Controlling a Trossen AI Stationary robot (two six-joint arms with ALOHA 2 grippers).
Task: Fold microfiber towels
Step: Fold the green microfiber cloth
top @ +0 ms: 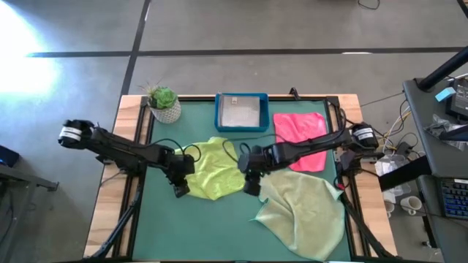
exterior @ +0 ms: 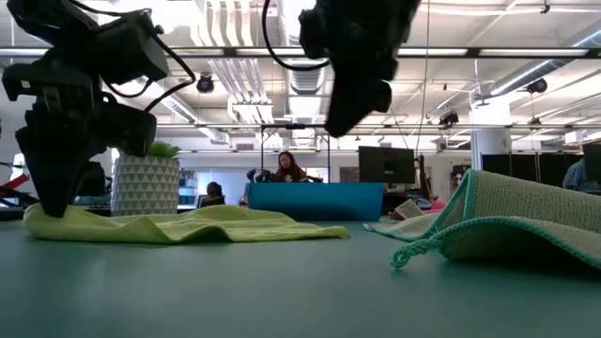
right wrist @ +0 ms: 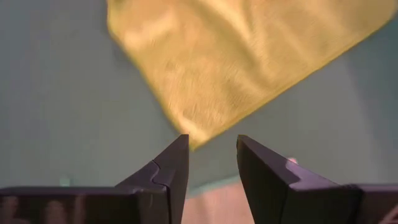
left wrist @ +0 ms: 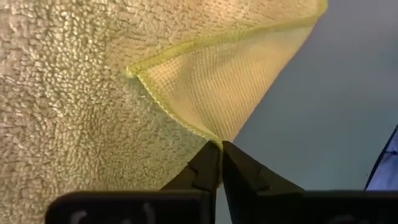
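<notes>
Nearest the low camera, the pale sage green towel (exterior: 512, 225) lies rumpled at the table's five o'clock, a hemmed corner curled toward the lens. At table centre the lime green towel (top: 213, 169) is the one being folded: the left gripper (left wrist: 219, 152) has its fingers pinched together on a turned-over corner at the cloth's eight o'clock edge, while the right gripper (right wrist: 211, 155) hovers with its jaws spread above the corner at four o'clock, holding nothing. The hot pink towel (top: 301, 134) waits flat at two o'clock beside the blue tray (top: 242, 112). By my reading, the right gripper must next descend and close on its corner so both carry the edge across.
</notes>
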